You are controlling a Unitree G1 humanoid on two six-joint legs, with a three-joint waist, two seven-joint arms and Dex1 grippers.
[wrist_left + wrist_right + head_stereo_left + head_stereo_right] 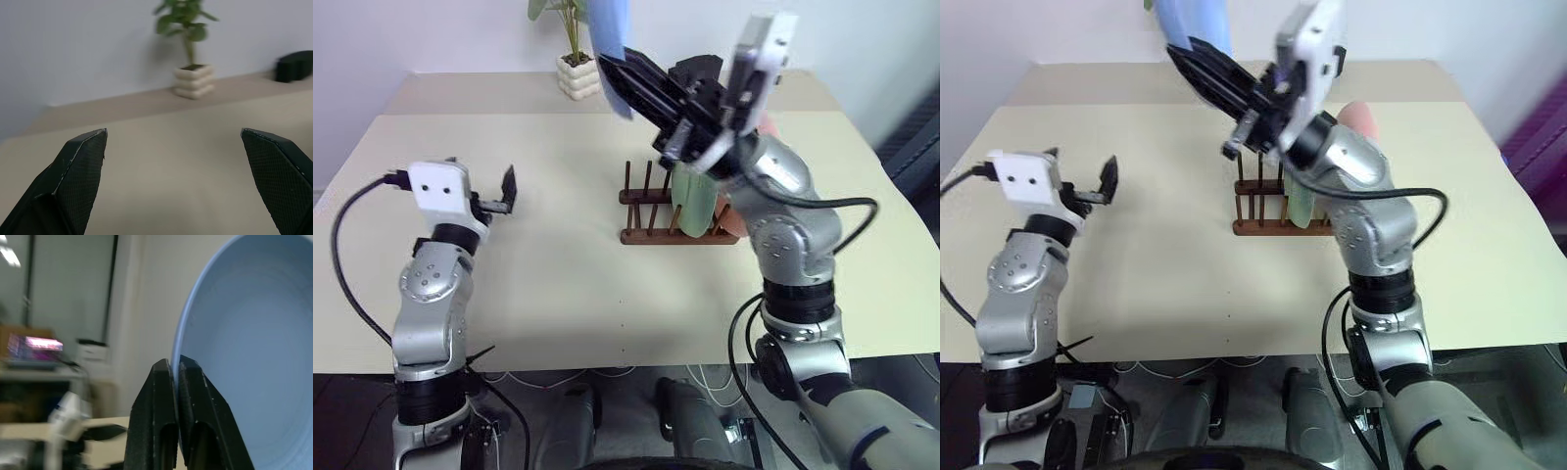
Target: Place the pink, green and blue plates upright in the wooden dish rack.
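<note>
A potted plant (188,51) and black block (293,66) sit on the table (558,294).

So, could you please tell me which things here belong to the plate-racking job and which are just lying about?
Job:
- blue plate, pinched at its rim by the right gripper
- green plate, standing in the rack
- pink plate
- wooden dish rack
- left gripper, open

Lying about:
- potted plant
- black block
</note>
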